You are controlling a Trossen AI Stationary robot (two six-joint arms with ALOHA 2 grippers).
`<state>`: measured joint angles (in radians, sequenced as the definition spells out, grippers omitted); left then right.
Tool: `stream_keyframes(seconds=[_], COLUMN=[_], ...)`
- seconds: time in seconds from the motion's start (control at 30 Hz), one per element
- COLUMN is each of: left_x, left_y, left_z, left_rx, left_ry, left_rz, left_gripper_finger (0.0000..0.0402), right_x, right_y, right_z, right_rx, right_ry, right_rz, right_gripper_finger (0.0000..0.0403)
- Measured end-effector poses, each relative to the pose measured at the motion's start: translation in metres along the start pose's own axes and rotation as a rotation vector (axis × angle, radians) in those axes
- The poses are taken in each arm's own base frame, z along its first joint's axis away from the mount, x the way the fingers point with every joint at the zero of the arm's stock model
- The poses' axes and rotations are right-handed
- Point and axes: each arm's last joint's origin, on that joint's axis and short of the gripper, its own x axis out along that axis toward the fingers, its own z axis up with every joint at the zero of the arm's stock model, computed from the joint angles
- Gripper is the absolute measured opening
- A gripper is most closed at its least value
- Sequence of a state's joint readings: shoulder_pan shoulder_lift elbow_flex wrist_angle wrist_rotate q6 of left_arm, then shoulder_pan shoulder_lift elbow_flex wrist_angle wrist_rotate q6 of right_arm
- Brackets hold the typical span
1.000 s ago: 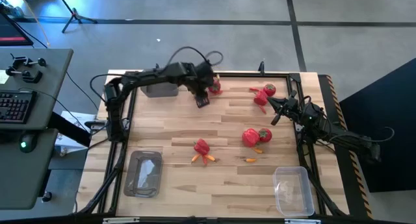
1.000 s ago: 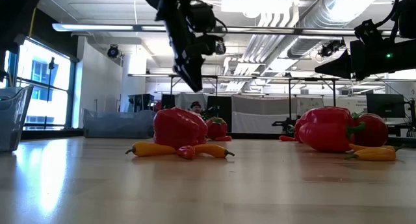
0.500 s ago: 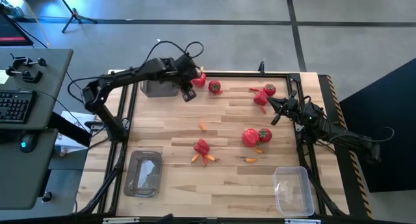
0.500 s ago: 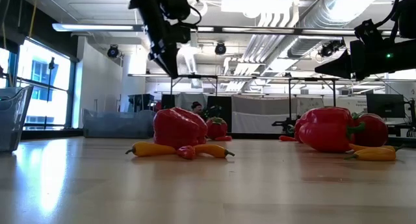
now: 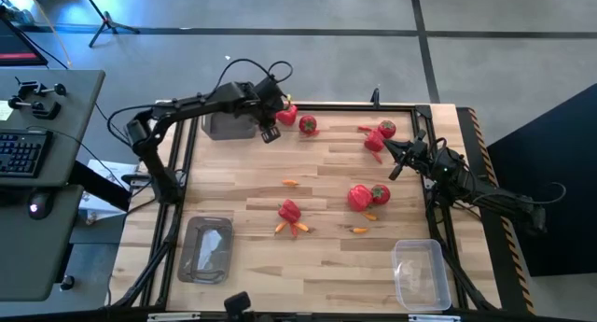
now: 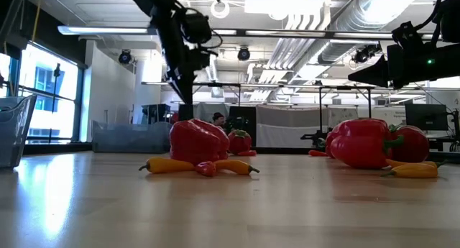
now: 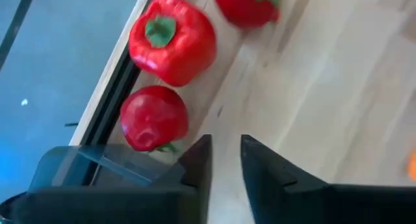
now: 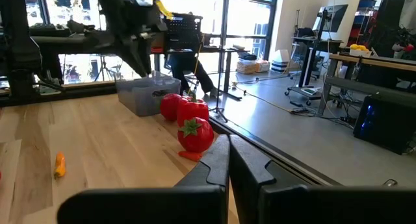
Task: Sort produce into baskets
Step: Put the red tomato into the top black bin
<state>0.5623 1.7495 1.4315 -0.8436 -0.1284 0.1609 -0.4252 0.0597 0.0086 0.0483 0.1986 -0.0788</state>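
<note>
Three clear tubs sit on the table: one at the far left corner, one near the front left, one at the front right corner. The left gripper hangs above the far edge beside the far tub, its fingers a narrow gap apart and holding nothing. Just ahead of it lie a bell pepper and a round red fruit, both right against the edge rail. A descent off-centre could nudge either over the rail, or clip the tub wall. The left arm stretches along the far edge, wrist tipped down. The right gripper rests closed and empty near the right edge
</note>
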Motion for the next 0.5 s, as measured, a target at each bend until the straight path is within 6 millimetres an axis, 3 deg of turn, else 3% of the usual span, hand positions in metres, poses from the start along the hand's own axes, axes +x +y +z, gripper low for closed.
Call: stream_keyframes(seconds=[0.27, 0.5], left_x=[0.042, 0.058], left_y=[0.015, 0.033], left_z=[-0.001, 0.021], left_rx=[0.052, 0.13], left_ry=[0.127, 0.164], left_rz=[0.1, 0.186], left_gripper_finger=[0.0198, 0.0265], right_x=[0.0, 0.0], right_y=[0.0, 0.0], right_z=[0.0, 0.0], right_rx=[0.0, 0.0], right_ry=[-0.001, -0.001], right_rz=[0.0, 0.0], right_gripper_finger=[0.0, 0.0])
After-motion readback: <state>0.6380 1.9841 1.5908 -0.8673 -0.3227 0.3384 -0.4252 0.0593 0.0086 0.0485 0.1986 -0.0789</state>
